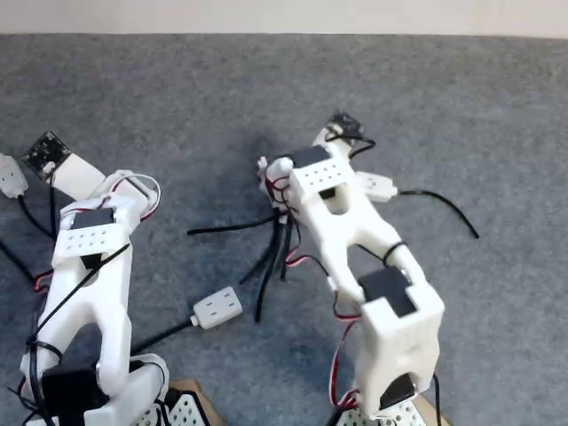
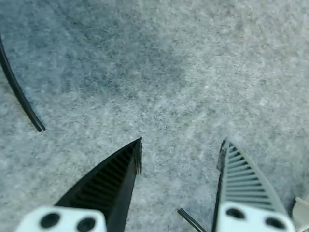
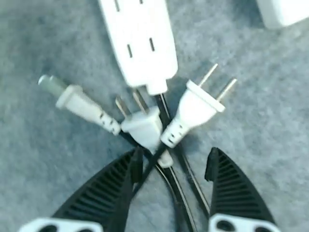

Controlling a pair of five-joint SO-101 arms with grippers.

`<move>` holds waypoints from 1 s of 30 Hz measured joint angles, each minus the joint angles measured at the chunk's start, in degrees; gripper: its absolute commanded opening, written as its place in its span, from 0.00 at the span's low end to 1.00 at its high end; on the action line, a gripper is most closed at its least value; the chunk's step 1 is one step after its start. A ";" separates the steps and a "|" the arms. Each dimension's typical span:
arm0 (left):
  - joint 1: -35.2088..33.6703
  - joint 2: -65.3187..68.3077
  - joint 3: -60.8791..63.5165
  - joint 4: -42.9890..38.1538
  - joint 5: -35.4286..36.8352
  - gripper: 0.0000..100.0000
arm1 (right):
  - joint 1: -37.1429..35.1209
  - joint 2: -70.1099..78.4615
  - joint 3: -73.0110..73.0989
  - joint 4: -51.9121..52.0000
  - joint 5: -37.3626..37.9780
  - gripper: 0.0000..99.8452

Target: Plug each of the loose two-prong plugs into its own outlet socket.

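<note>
My right gripper (image 3: 174,157) is open just above the carpet, its black fingers on either side of a bundle of black cords. Just ahead of it lie three loose white plugs: a two-prong plug (image 3: 198,108), a second two-prong plug (image 3: 142,123) and a slimmer plug (image 3: 82,104). Beyond them sits a white outlet strip (image 3: 142,41) whose slots are empty. My left gripper (image 2: 182,147) is open over bare grey carpet and holds nothing. In the high view the right arm (image 1: 342,209) covers the plugs, and the left arm (image 1: 89,248) stands at the left.
A second outlet strip (image 1: 217,306) lies between the arms, a third (image 1: 377,185) beside the right arm and a fourth (image 1: 11,175) at the left edge. Black cords (image 1: 275,244) fan out under the right arm. A black cord (image 2: 19,92) runs near the left gripper.
</note>
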 measured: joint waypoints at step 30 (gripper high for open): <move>1.23 0.09 0.18 0.00 0.00 0.27 | 6.51 3.69 -15.21 37.45 74.02 0.04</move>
